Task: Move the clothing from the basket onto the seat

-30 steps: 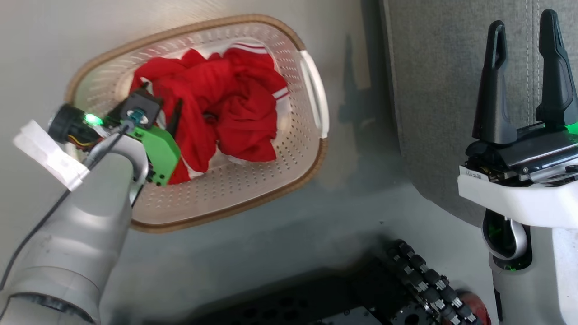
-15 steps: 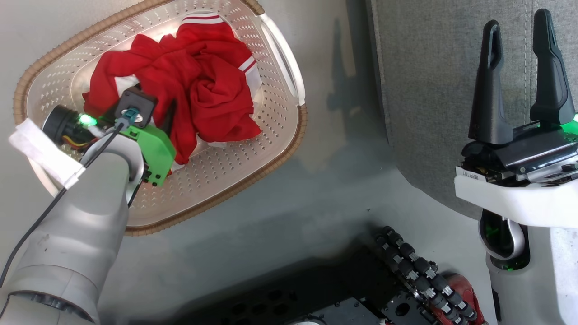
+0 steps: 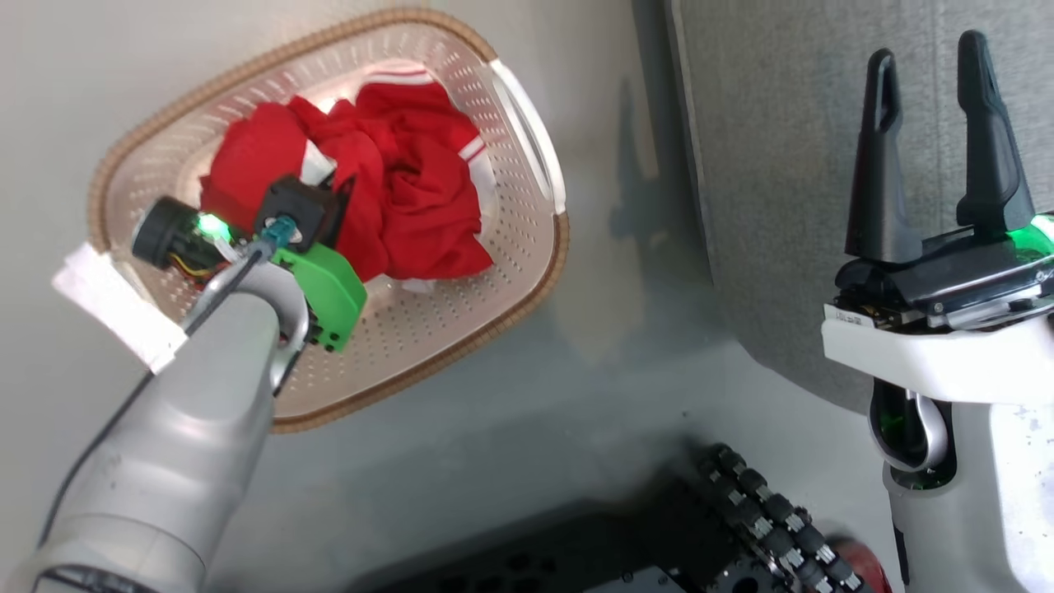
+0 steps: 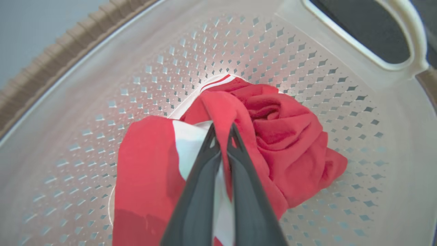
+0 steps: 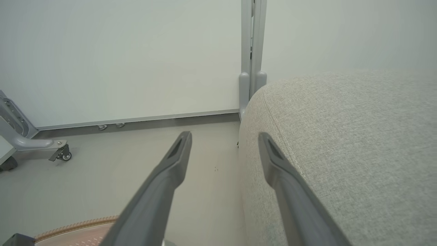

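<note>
The red clothing (image 3: pixel 412 189) lies bunched in the cream basket (image 3: pixel 527 288), which stands on the floor left of the grey seat (image 3: pixel 782 165). My left gripper (image 3: pixel 342 193) reaches down into the basket. In the left wrist view the left gripper (image 4: pixel 222 131) is shut on a fold of the clothing (image 4: pixel 283 130), red fabric with a white patch, above the perforated basket wall (image 4: pixel 102 85). My right gripper (image 3: pixel 926 49) stands open and holds nothing, over the seat's edge. The right wrist view shows the right gripper (image 5: pixel 224 136) beside the seat's rounded corner (image 5: pixel 341 153).
My dark wheeled base (image 3: pixel 766 519) sits at the bottom of the head view. A pale wall panel with a grey post (image 5: pixel 251 51) stands behind the seat, and a castor foot (image 5: pixel 61 155) rests at the far left. The basket rim (image 5: pixel 78 225) shows low in the right wrist view.
My left gripper has shut on a fold of the red clothing in the basket. The head camera has shifted. The right gripper stays open.
</note>
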### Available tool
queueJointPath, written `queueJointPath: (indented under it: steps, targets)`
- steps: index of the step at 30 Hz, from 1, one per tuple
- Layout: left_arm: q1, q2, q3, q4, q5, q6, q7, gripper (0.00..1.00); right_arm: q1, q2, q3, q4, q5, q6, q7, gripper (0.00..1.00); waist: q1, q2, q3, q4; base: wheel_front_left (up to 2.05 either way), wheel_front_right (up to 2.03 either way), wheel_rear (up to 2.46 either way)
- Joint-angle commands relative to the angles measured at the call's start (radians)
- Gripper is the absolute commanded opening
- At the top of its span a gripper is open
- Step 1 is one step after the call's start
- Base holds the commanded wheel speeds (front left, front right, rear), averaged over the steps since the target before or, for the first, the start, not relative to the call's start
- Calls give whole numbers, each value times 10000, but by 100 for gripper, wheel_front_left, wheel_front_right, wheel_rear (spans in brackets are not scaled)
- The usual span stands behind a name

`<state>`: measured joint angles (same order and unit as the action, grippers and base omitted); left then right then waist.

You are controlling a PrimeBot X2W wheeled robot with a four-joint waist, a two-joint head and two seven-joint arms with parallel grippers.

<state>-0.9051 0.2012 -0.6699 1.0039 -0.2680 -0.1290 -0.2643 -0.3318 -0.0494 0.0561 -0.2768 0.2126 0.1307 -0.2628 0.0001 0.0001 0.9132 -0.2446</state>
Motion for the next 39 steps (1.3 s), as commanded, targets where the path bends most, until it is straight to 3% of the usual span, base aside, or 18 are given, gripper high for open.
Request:
queueJointPath:
  steps: [1,14,23,29,39]
  targets:
    - [295,-85,140,-240,-176,-24,-3,0,189,-18,-55,73,-105,1,-31,100,-1,-1,-917,347,0,0,0]
    - [3356,-681,1500,-2740,-253,-10,-1,0,1748,-24,-9,864,-848,1,-31,100,-1,-1,-4842,1542,0,0,0]
    - [5484,-1101,2817,-4582,86,77,-3,0,3032,-24,208,1316,-1095,1,-31,100,-1,-1,-7179,1872,0,0,0]
    - [6612,-1354,3537,-5574,235,223,-3,0,3830,-24,375,1532,-1180,1,-31,100,-1,-1,-8332,1883,0,0,0]
    - [7600,-1470,4040,-7345,701,154,-3,0,4577,-23,794,1602,-1315,1,-31,100,-1,-1,-9226,1722,0,0,0]
